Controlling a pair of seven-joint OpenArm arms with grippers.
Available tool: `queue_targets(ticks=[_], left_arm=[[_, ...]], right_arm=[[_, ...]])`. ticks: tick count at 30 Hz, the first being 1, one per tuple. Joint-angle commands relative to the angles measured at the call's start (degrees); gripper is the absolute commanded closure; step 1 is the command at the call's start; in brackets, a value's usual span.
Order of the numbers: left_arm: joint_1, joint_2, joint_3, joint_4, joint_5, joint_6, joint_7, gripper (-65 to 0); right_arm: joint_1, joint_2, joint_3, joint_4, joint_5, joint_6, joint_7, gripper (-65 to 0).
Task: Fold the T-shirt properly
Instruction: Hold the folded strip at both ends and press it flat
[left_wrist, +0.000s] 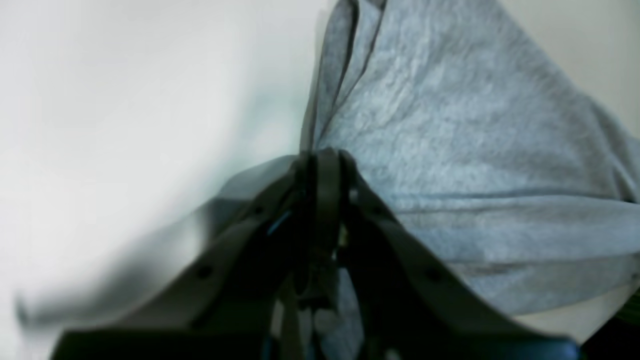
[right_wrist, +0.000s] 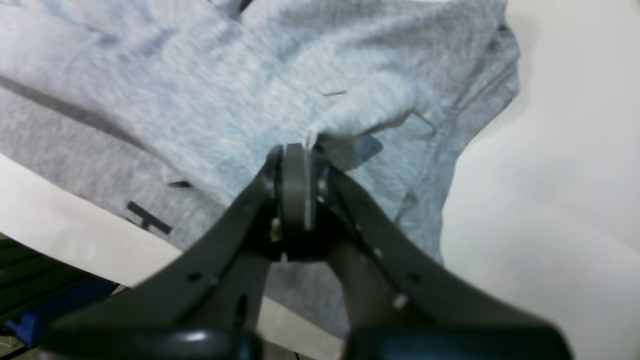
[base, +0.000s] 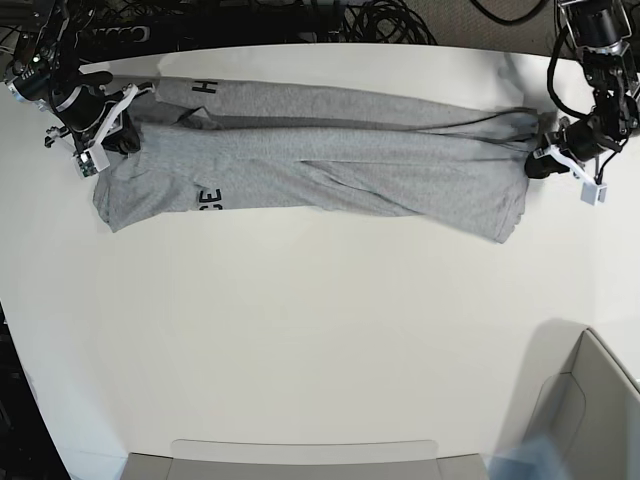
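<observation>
On white table (base: 300, 330), stretched T-shirt (base: 330, 160)

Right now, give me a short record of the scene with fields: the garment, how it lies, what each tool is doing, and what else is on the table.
garment: heather-grey cotton T-shirt with black block lettering
layout: stretched in a long band across the far part of the white table, partly folded lengthwise
left tool: shut on the T-shirt's edge, at the base view's right end
right tool: shut on the T-shirt, at the base view's left end
other: grey bin at the near corner
</observation>
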Motion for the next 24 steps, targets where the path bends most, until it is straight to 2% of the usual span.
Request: queue_targets(ticks=[1, 14, 15, 17, 18, 21, 24], left_arm=[[-1.3, -1.1, -0.7, 0.6, 0.9, -0.1, 0.4, 0.0], [-2.2, -0.9, -0.7, 0.7, 0.6, 0.1, 0.5, 0.0], [-2.2, -0.9, -0.7, 0.7, 0.5, -0.1, 0.5, -2.5], [-0.9, -0.9, -0.9, 2.2, 0.3, -0.2, -0.2, -12.9], [-0.2, -0.9, -1.0, 4.1, 0.3, -0.2, -0.7, -15.4], [1.3, -0.9, -1.5, 9.6, 0.4, 0.2, -0.5, -14.8], [1.4, -0.9, -1.5, 10.7, 0.7, 0.2, -0.1, -14.9]], right_arm=[[0.2, 0.7, 0.5, 0.8, 0.7, 1.1, 1.0, 0.0], [0.2, 0.9, 0.5, 0.8, 0.7, 1.1, 0.9, 0.0], [0.2, 0.9, 0.5, 0.8, 0.7, 1.1, 0.9, 0.0], [0.2, 0.9, 0.5, 0.8, 0.7, 1.1, 0.9, 0.0], [0.2, 0.9, 0.4, 0.8, 0.7, 1.1, 0.9, 0.0], [0.2, 0.9, 0.4, 0.8, 0.7, 1.1, 0.9, 0.0], [0.2, 0.8, 0.3, 0.8, 0.7, 1.1, 0.9, 0.0]])
